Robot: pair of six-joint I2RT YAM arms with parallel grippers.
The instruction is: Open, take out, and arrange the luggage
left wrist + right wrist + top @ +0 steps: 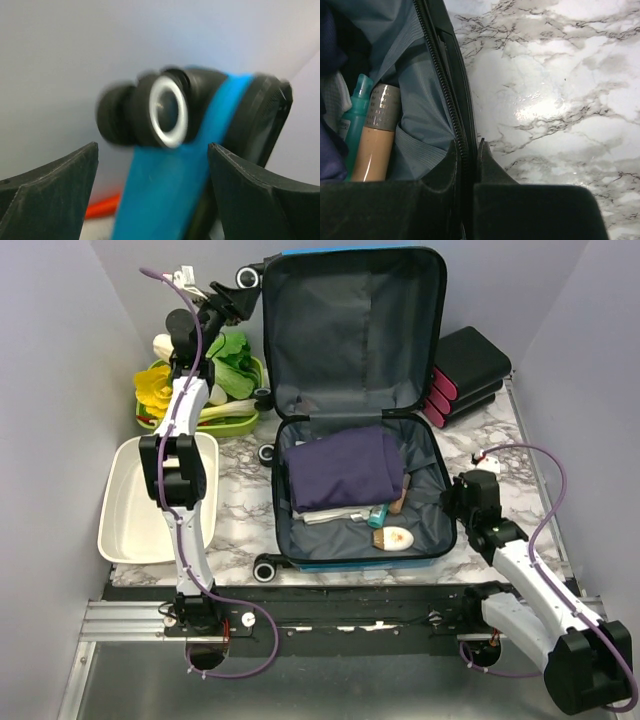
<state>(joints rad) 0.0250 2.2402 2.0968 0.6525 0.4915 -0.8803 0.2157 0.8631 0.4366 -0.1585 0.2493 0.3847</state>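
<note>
The right gripper (468,142) is pinched shut on the right edge of the luggage (360,330). The luggage lies open on the marble table (240,515). A purple cloth (345,465) and a teal bottle (355,115) sit in its bottom half. Its lid stands up at the back. The left gripper (152,146) is open wide at the lid's top left corner, with a wheel (167,111) just ahead.

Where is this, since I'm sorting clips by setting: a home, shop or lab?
Most likely a robot lab test cell: plain grey panel walls enclose a marble-patterned tabletop, and white-and-black robot arms mount on a metal rail at its near edge.
</note>
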